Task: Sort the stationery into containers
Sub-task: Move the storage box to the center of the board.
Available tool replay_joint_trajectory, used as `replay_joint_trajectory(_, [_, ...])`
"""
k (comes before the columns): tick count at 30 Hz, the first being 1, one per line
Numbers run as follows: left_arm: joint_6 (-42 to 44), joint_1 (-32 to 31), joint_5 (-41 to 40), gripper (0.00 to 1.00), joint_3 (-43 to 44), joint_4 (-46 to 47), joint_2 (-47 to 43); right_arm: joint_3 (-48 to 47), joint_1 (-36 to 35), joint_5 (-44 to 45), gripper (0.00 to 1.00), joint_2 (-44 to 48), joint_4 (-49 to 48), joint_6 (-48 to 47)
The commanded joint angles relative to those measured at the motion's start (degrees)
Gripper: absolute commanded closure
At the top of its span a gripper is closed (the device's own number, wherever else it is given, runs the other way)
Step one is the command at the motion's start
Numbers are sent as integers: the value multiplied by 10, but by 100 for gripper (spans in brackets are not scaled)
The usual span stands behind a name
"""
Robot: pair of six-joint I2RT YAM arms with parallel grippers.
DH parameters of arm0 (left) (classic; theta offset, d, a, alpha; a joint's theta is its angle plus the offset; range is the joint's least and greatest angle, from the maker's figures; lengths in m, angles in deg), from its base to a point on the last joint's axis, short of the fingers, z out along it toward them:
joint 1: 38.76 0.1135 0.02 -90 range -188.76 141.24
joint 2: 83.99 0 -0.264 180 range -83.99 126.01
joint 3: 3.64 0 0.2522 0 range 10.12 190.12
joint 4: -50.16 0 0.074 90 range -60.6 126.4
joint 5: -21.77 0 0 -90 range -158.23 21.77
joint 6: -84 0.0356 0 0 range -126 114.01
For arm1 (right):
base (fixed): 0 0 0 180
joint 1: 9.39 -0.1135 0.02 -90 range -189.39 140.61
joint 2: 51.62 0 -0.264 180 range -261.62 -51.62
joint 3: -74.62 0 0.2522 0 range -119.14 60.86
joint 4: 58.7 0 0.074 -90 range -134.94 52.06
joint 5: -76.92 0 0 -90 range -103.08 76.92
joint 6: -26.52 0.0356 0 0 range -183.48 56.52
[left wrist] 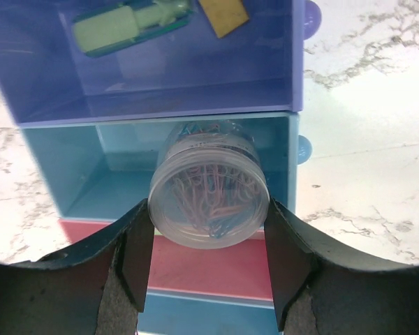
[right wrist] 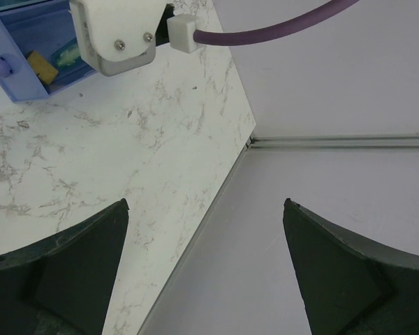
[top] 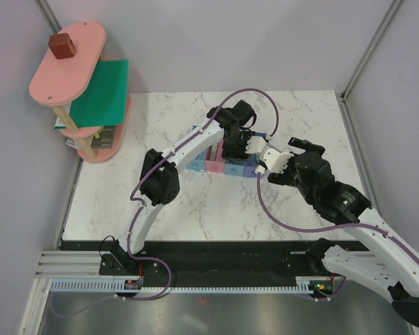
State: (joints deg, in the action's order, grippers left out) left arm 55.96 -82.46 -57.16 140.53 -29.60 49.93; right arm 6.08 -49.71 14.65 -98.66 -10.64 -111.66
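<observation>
My left gripper (top: 232, 150) (left wrist: 208, 209) is shut on a clear round tub of coloured paper clips (left wrist: 209, 192), holding it tilted over the light blue bin (left wrist: 56, 167). The containers stand in a joined row (top: 223, 167) under that gripper: purple-blue bin (left wrist: 195, 91), light blue, pink bin (left wrist: 216, 269), blue bin (left wrist: 195, 314). The purple-blue bin holds a mint-green piece (left wrist: 119, 28) and a tan block (left wrist: 223, 14); both also show in the right wrist view, the block (right wrist: 40, 66) beside the green piece (right wrist: 66, 52). My right gripper (top: 269, 162) (right wrist: 206, 209) is open and empty, just right of the row. Markers and pink-lilac bar are hidden.
A pink-and-green tiered shelf (top: 77, 77) with a brown cube (top: 61, 45) on top stands at the far left. The table's right edge and the grey wall (right wrist: 321, 230) lie to the right of my right gripper. The left arm's white wrist (right wrist: 119, 35) is close ahead of it.
</observation>
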Motion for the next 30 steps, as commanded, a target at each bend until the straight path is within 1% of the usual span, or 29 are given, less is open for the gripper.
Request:
replay_joint_trajectory(1, [-19, -8, 15, 98, 52, 9, 19, -25, 1, 0, 2, 6, -1, 12])
replay_joint_trajectory(7, [-17, -8, 10, 98, 51, 15, 34, -23, 1, 0, 2, 12, 3, 13])
replay_joint_trajectory(8, [-17, -8, 8, 93, 52, 14, 37, -22, 1, 0, 2, 12, 4, 13])
replay_joint_trajectory(10, [-19, -8, 3, 89, 51, 16, 41, -22, 1, -2, 2, 10, 2, 13])
replay_joint_trajectory(13, [-20, -8, -4, 78, 51, 17, 46, -23, 1, -4, 2, 8, 1, 13])
replay_joint_trajectory(14, [-20, -8, -6, 71, 50, 17, 47, -22, 2, -3, 2, 8, 1, 13])
replay_joint_trajectory(15, [-20, -8, -10, 67, 50, 19, 47, -22, 1, -2, 2, 8, 1, 13])
replay_joint_trajectory(16, [-22, -8, -11, 56, 50, 24, 47, -21, 2, -3, 2, 10, 1, 13])
replay_joint_trajectory(18, [-26, -7, -14, 47, 50, 30, 45, -21, 1, -2, 2, 9, 1, 13])
replay_joint_trajectory(19, [-28, -7, -15, 40, 49, 36, 46, -20, 1, -2, 2, 10, 1, 13])
replay_joint_trajectory(20, [-30, -7, -16, 36, 49, 39, 46, -20, 2, -3, 2, 10, 1, 14])
replay_joint_trajectory(22, [-31, -7, -20, 30, 49, 43, 45, -18, 1, -3, 2, 12, 1, 15])
replay_joint_trajectory(24, [-34, -7, -23, 27, 49, 49, 43, -17, 2, -3, 2, 13, 1, 15])
replay_joint_trajectory(27, [-39, -7, -25, 25, 49, 57, 40, -17, 1, -3, 2, 13, 2, 15])
replay_joint_trajectory(28, [-42, -7, -25, 21, 50, 59, 38, -17, 1, -4, 2, 13, 3, 15])
replay_joint_trajectory(30, [-44, -7, -25, 20, 49, 66, 36, -18, 1, -7, 2, 14, 3, 16])
